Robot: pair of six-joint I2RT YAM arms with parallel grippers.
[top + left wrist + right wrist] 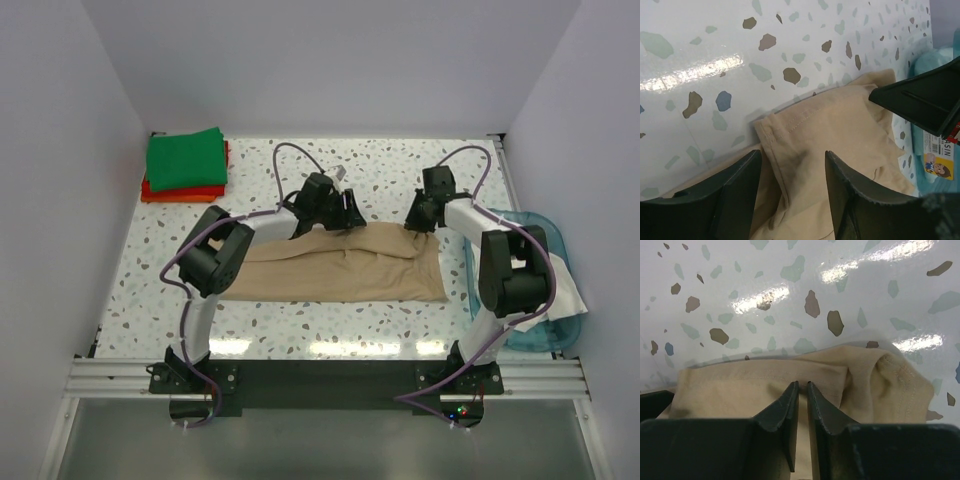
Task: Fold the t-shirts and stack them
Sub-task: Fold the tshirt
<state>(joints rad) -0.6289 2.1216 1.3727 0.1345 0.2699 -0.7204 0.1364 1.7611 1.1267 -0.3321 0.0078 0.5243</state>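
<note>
A tan-beige t-shirt [340, 268] lies folded into a long strip across the middle of the table. My left gripper [350, 214] is over its far edge near the centre. In the left wrist view it [792, 155] is open, its fingers straddling a stitched fold of the tan cloth [840, 125]. My right gripper [418, 222] is at the shirt's far right corner. In the right wrist view it [802, 386] is nearly shut over the tan cloth [740, 385] just behind the hem. A green t-shirt [185, 158] lies folded on a red-orange one [180, 191] at the back left.
A translucent blue tub [545, 232] stands at the right edge of the table beside the right arm, with whitish cloth [566, 290] in it. The speckled tabletop [380, 165] is walled in by white panels on three sides.
</note>
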